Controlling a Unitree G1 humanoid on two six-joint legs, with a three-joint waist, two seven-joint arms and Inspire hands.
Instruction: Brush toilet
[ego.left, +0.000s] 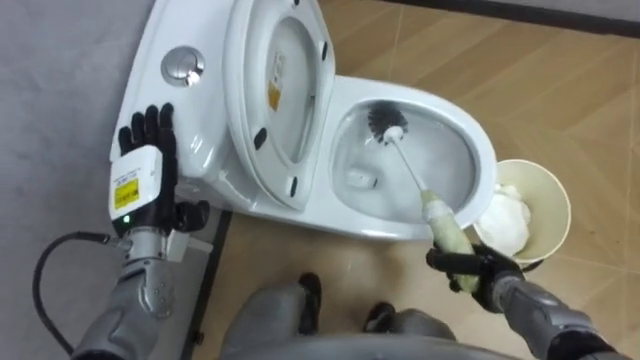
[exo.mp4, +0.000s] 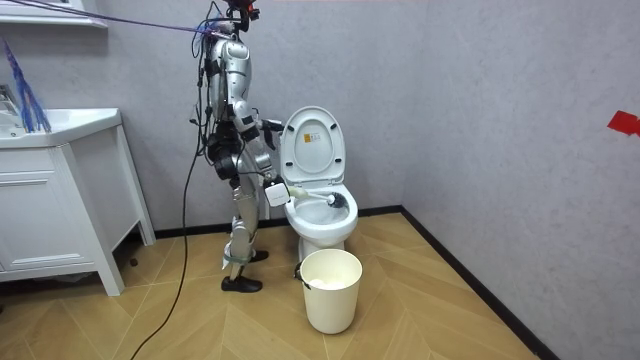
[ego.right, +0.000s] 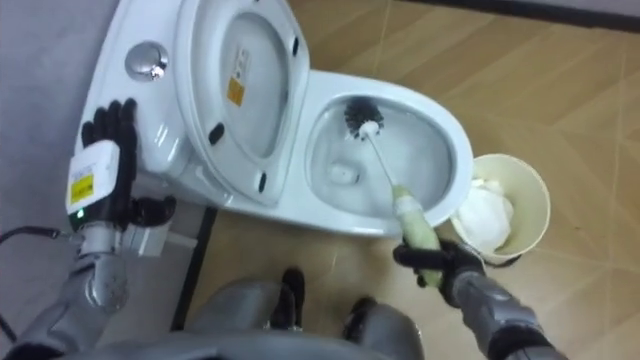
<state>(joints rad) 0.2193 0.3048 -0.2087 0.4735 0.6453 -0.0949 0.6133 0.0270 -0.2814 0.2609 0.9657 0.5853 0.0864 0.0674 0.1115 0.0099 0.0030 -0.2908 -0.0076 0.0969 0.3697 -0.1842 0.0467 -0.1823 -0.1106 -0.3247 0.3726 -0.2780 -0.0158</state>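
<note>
The robot stands beside the toilet, near the wall. Its right hand (ego.left: 468, 268) has its fingers curled round the pale handle of the brush (ego.left: 410, 165). The brush's dark head sits inside the bowl (ego.left: 480, 150), on the side away from the robot. The left hand (ego.left: 150, 135) lies on the tank (ego.left: 195, 110), fingers straight and close together. The lid (ego.left: 275, 90) is raised. A bin (ego.left: 548, 190) with a white liner stands just beside the bowl.

Glossy white ceramic toilet (ego.left: 300, 130), chrome flush button (ego.left: 183, 65), wood-look floor (ego.left: 560, 90)
</note>
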